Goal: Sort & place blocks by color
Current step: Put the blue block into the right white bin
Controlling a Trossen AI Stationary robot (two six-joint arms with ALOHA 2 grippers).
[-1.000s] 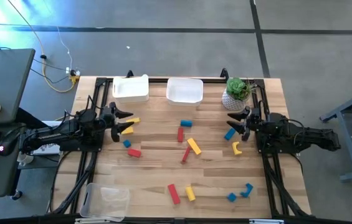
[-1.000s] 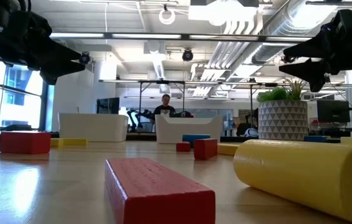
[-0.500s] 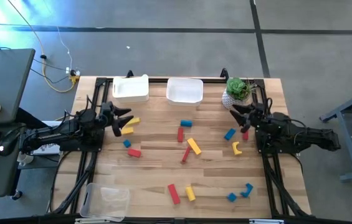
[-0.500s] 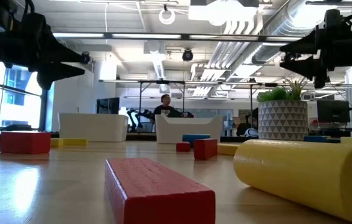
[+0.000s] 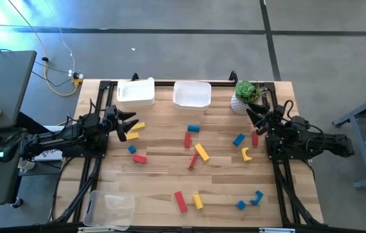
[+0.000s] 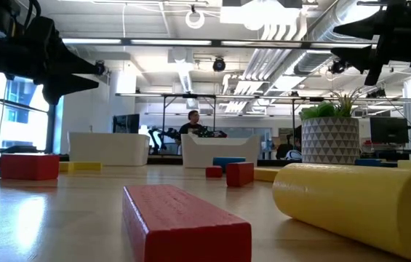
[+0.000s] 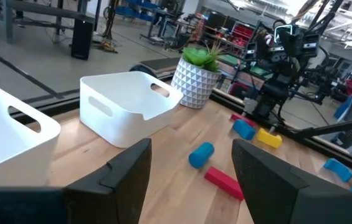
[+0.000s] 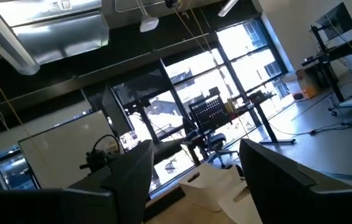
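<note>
Two arms sit at opposite edges of the wooden surface, and both sets of jaws are spread and empty. At the left edge the left gripper hovers with a yellow block just beside its tips; a small blue block and a red block lie a little nearer the front. Behind them stand two white bins, side by side at the far edge. Around the middle lie a blue block, a red bar, a yellow bar and another red bar, well apart from either gripper. Toward the front edge rest a red bar and a yellow piece, then two blue pieces. At the right, the right gripper is tilted upward near the potted plant, above a red block, with a blue block and a curved yellow block nearby.
</note>
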